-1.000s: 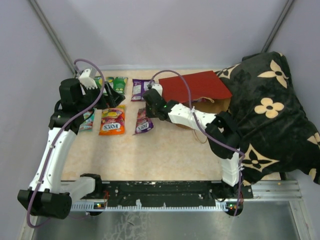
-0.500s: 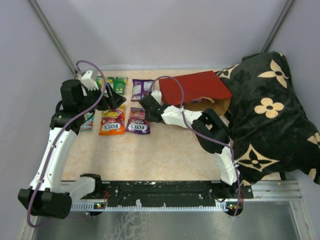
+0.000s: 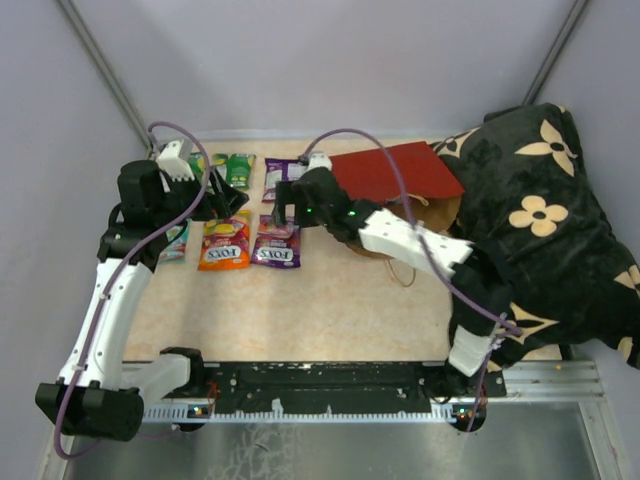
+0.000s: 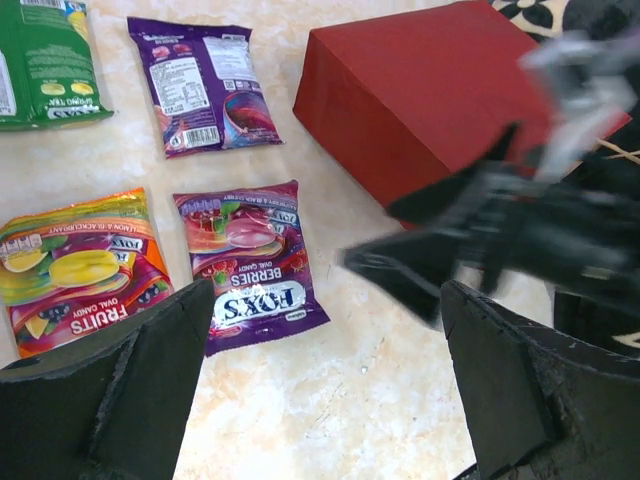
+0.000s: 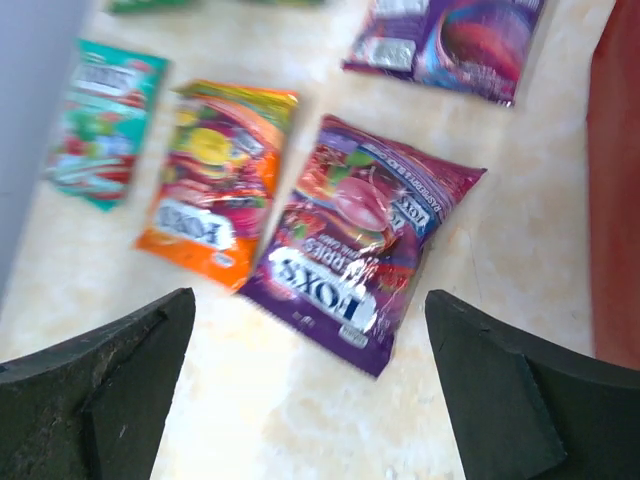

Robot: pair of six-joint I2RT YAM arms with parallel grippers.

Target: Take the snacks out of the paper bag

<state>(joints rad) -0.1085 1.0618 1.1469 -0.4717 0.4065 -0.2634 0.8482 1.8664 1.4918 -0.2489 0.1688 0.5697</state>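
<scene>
while the paper bag [image 3: 395,172] lies on its side, snacks [image 3: 282,178] sit out on the table [image 3: 330,300]

as you look down from above, the snacks lie flat on the pale table in two loose rows, all to the left of the paper bag. in the near row, a purple fox's berries packet [image 3: 277,244] lies face up. just to its left is an orange fox's fruits packet [image 3: 224,243], and left again a teal packet [image 3: 175,243], partly hidden by your left arm. in the row behind, a second purple packet [image 4: 205,85] lies with its label side up, and a green packet [image 4: 40,60] sits to its left.

the paper bag rests toward the far right of the table with a broad red face up. a strip of brown shows along its near edge. its right end lies against a black pillow [image 3: 540,220] with cream flowers.

your right claw [image 5: 310,390] hovers above the berries packet. its fingers stand wide apart with nothing between them, and the packet rests on the table below. your left claw [image 4: 320,380] is also spread wide and empty, held above the near row and facing the bag and your right arm.
</scene>
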